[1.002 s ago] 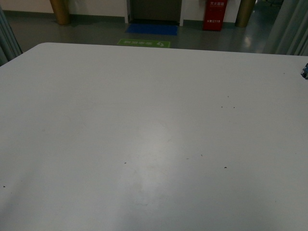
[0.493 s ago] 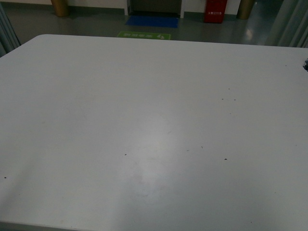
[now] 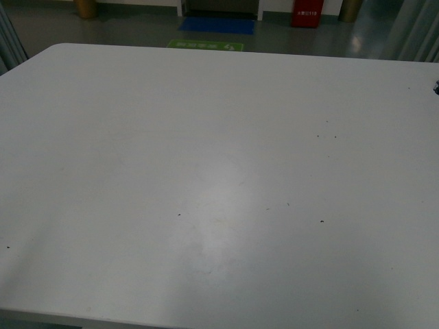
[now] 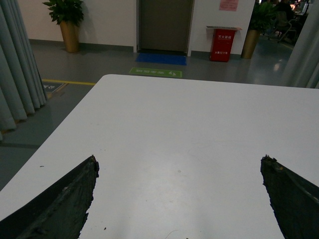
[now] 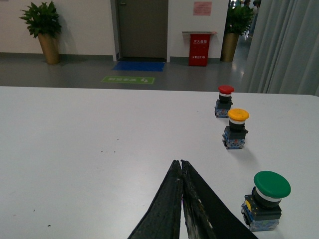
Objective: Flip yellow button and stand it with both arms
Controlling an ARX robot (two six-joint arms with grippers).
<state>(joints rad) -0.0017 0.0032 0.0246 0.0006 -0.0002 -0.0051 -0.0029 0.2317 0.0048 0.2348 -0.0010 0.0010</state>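
Mostly white table (image 3: 137, 171) in the front view, neither arm visible; a dark sliver (image 3: 436, 87) at its right edge is cut off, can't identify. Left gripper (image 4: 179, 199): fingers (image 4: 60, 204) spread wide, holding nothing, only tips in frame. Right gripper (image 5: 182, 167): fingertips pressed together, nothing between them, bases cut off. Right wrist view shows three buttons upright in a row: green button (image 5: 266, 199) nearest, yellow button (image 5: 236, 128) in the middle, standing cap-up, red button (image 5: 224, 101) farthest. Labels unreadable.
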